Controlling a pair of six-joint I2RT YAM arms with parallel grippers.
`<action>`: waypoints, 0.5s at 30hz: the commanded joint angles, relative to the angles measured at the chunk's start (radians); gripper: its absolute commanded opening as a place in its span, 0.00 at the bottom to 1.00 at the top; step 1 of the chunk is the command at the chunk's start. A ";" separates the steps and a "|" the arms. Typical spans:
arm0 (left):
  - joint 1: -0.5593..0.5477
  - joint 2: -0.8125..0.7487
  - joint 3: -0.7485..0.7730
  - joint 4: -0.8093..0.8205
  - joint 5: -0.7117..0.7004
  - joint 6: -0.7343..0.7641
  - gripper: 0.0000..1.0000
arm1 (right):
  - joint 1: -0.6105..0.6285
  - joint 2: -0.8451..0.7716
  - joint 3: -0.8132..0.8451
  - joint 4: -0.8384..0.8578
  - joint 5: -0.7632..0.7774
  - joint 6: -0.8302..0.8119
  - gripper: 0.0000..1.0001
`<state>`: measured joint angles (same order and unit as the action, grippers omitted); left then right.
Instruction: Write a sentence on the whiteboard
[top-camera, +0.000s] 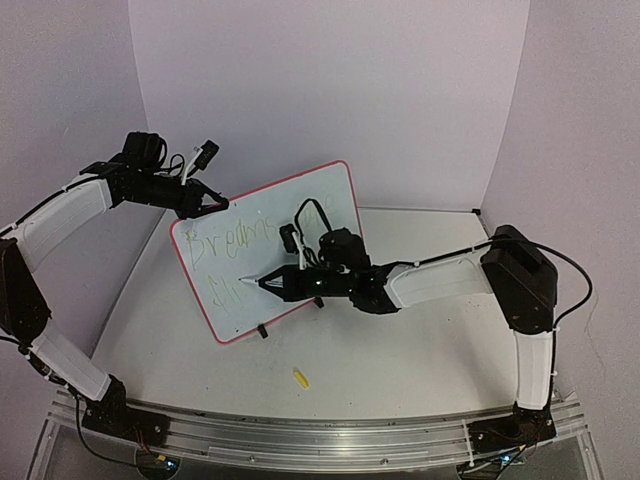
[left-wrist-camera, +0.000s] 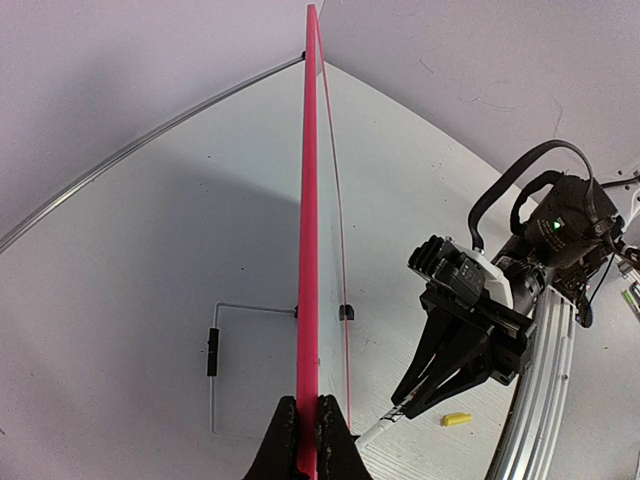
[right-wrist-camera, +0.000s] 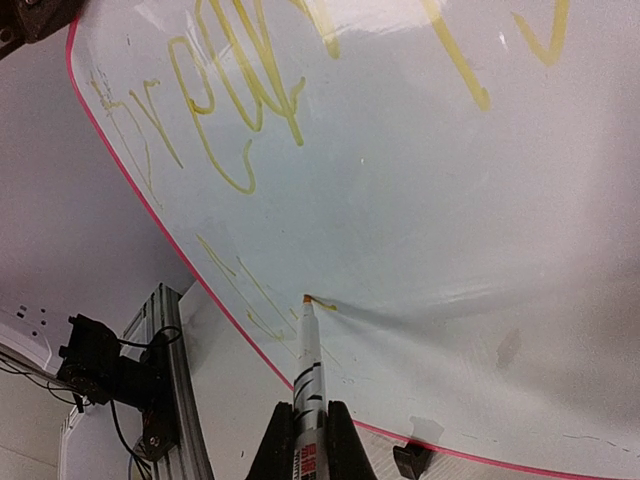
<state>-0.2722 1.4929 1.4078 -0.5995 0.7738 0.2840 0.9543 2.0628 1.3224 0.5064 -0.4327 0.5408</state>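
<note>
Two yellow scrawled lines (top-camera: 226, 246) on pink-edged whiteboard (top-camera: 262, 268).

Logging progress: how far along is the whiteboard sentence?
Done: one line of yellow writing across the top of the whiteboard. In hand: left gripper clamps its edge; right gripper holds the marker, tip at a few second-line strokes. Left: probably the rest of that line.

Rail (top-camera: 300, 435): slotted aluminium beam, running left to right along the near edge of the bench.
Bench (top-camera: 420, 350): flat white top, faintly scuffed, spreading from the rail back to the walls.
Cap (top-camera: 299, 377): small yellow pen cap, lying on its side on the bench, just beyond the rail's middle.
Walls (top-camera: 330, 90): pale lilac panels, standing opposite the rail and along both flanks.
</note>
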 joint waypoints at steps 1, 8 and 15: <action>-0.059 0.066 -0.049 -0.102 0.023 0.042 0.00 | -0.005 0.022 0.015 0.008 0.010 -0.010 0.00; -0.059 0.067 -0.049 -0.102 0.023 0.041 0.00 | -0.005 0.010 -0.027 -0.008 0.000 -0.015 0.00; -0.059 0.067 -0.049 -0.103 0.023 0.042 0.00 | -0.005 0.008 -0.038 -0.027 0.005 -0.018 0.00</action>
<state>-0.2722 1.4929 1.4082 -0.5995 0.7738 0.2840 0.9539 2.0628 1.2935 0.4849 -0.4366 0.5376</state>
